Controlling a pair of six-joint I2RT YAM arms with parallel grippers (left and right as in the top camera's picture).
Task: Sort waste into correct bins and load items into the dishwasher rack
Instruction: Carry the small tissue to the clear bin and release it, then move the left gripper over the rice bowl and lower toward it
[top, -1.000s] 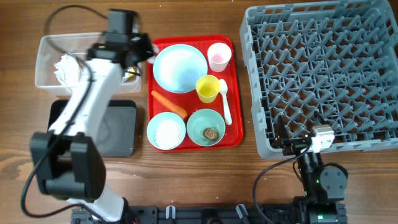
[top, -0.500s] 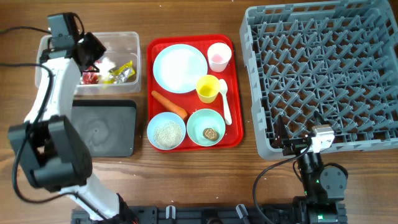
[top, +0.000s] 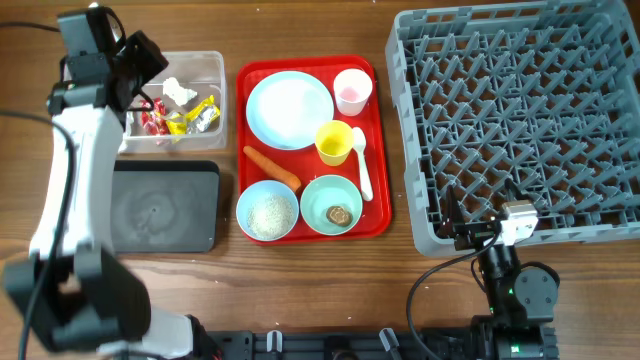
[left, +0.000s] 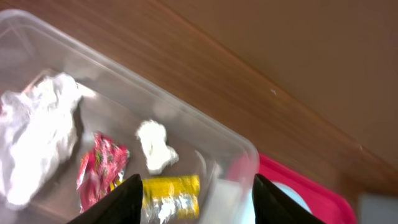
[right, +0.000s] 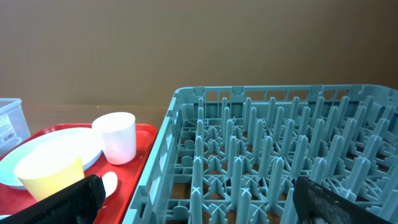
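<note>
Left fingers (left: 118, 205) spread, empty, above the clear plastic tub (top: 216, 62), which holds a crumpled tissue (left: 37, 134), a glossy red wrapper (left: 101, 169) and a yellow wrapper (left: 171, 190); matte black tray (top: 165, 205) just beside. Centre of tabletop: red serving tray (top: 378, 150), smooth blue plate (top: 290, 110), carrot (top: 271, 167). Right fingers (right: 62, 202) wide apart, empty, before the grey pegged rack (right: 280, 143).

Wooden table (top: 310, 285), on it clear tub (top: 214, 68), black tray (top: 165, 205), red serving tray (top: 379, 150), grey dishwasher rack (top: 520, 100)
</note>
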